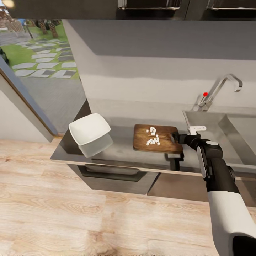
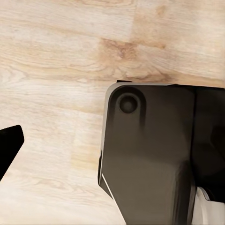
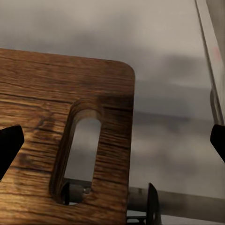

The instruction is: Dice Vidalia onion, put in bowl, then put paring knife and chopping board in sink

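The wooden chopping board (image 1: 156, 139) lies on the dark glossy countertop (image 1: 121, 149), with white diced onion pieces (image 1: 153, 137) scattered on it. My right gripper (image 1: 174, 137) hovers at the board's right end. In the right wrist view it is open (image 3: 112, 143), its fingertips (image 3: 9, 145) spread wide across the board's handle slot (image 3: 82, 154). The gripper's reflection shows in the countertop past the board's edge. The white square bowl (image 1: 89, 128) stands left of the board. My left gripper shows one fingertip (image 2: 9, 150) over the floor.
The grey sink (image 1: 213, 122) with its chrome tap (image 1: 220, 89) and red knob (image 1: 205, 94) is right of the board. Grey drawers (image 1: 113, 176) sit under the counter. A glass door (image 1: 39, 60) is at the left, wooden floor (image 1: 89, 220) in front.
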Available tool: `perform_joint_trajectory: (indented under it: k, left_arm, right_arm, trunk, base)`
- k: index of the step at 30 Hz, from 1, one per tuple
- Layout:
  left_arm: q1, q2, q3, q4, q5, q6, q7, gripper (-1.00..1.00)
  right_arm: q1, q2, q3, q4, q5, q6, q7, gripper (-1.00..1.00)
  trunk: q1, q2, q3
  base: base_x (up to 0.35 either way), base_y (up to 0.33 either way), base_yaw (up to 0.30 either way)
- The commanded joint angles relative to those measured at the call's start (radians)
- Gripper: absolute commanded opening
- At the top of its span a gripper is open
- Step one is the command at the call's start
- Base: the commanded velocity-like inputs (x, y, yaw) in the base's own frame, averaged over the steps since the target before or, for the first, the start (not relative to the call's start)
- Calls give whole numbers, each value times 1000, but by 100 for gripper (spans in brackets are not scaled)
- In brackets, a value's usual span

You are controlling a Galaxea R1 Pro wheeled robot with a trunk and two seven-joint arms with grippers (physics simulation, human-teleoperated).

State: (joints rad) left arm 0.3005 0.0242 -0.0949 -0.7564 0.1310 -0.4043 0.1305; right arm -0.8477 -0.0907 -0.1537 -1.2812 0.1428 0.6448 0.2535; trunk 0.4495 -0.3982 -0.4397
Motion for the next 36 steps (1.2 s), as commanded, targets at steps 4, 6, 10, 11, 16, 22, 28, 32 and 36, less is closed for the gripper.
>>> perform_joint_trajectory:
  k: [4, 6, 10, 11, 16, 22, 28, 32, 36]
  left_arm:
    - [0, 2, -8, -1, 10, -2, 8, 100]
    - [0, 2, -8, -1, 10, -2, 8, 100]
    - [0, 2, -8, -1, 10, -2, 8, 100]
    - [0, 1, -7, -1, 10, -2, 8, 100]
    - [0, 1, -7, -1, 10, -1, 8, 100]
    - [0, 1, -6, 0, 10, -1, 8, 100]
    - [0, 0, -7, 0, 10, -1, 8, 100]
    - [0, 1, -7, 0, 10, -1, 8, 100]
    - [0, 1, -7, 0, 10, -1, 8, 100]
  right_arm:
    - [-1, 0, -1, -1, 11, 4, 9, 100]
    - [-1, 0, -1, -1, 11, 4, 9, 100]
    - [-1, 0, -1, -1, 11, 4, 9, 100]
    - [-1, 0, -1, -1, 11, 4, 9, 100]
    - [-1, 0, -1, -1, 11, 4, 9, 100]
    - [-1, 0, -1, 0, 11, 4, 9, 100]
    - [-1, 0, -1, 3, 11, 4, 9, 100]
    - [-1, 0, -1, 3, 11, 4, 9, 100]
    - [-1, 0, -1, 3, 11, 4, 9, 100]
  trunk:
    - [1, -2, -7]
    - [1, -2, -10]
    - [1, -2, -15]
    - [1, -2, -17]
    - [1, -2, -24]
    - [1, -2, -32]
    - [1, -2, -40]
    - [1, -2, -46]
    - [1, -2, -51]
  base:
    - [0, -5, 0]
    - [0, 0, 0]
    - [0, 0, 0]
    - [0, 0, 0]
    - [29, -1, 0]
    - [119, -79, 0]
    - [70, -36, 0]
    - [9, -4, 0]
    - [1, -1, 0]
